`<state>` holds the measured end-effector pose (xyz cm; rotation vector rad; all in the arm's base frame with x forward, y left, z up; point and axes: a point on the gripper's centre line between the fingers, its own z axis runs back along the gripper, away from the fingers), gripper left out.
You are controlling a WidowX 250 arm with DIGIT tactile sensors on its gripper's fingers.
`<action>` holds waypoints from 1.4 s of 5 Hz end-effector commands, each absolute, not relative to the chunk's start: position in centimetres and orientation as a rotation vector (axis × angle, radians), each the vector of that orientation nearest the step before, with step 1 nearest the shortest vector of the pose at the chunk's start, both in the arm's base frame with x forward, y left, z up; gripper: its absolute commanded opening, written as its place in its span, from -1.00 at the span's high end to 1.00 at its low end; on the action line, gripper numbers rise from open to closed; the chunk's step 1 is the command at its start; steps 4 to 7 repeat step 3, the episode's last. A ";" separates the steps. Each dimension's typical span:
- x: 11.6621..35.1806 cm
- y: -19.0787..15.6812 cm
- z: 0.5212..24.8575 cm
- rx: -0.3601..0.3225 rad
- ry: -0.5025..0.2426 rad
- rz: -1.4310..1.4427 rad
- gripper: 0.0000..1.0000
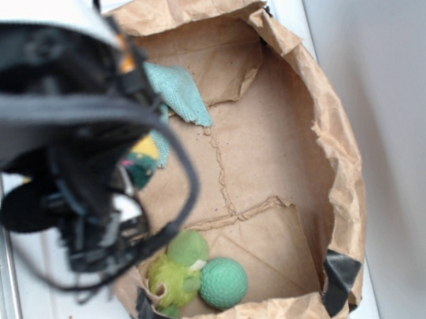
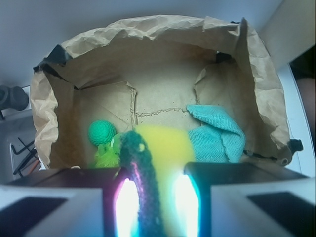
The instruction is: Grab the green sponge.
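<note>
The green sponge [image 2: 148, 173] sits between the two fingers of my hand [image 2: 157, 197] in the wrist view: a dark green scouring face edge-on at the left, blurred yellow foam filling the gap to the right. The fingers are closed on it from both sides, so I judge it gripped, though it is too close to the lens to see how firm the contact is. In the exterior view only a sliver of yellow and dark green [image 1: 143, 160] shows beneath the arm (the arm hides the rest), at the left side of the brown paper bag [image 1: 336, 134] that holds everything.

Below and beyond the sponge, on the bag's floor, lie a round green dimpled ball [image 2: 101, 132], a yellow-green fuzzy toy [image 2: 106, 157] touching it, and a light teal cloth [image 2: 217, 133] to the right. The bag stands on a white table [image 1: 395, 102].

The grasp looks made; the step in hand is holding it. The next move, I think, calls for a straight lift clear of the bag's crumpled rim, without loosening.

I can read no brand, label or writing anywhere.
</note>
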<state>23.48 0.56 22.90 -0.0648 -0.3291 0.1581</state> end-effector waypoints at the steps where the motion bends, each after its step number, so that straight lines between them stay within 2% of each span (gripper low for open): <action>1: 25.3 0.5 22.1 0.035 -0.372 0.175 1.00; 2: 26.6 1.5 21.1 0.067 -0.372 0.218 1.00; 3: 27.0 1.4 21.0 0.067 -0.383 0.223 1.00; 7: 27.0 1.4 21.0 0.067 -0.383 0.223 1.00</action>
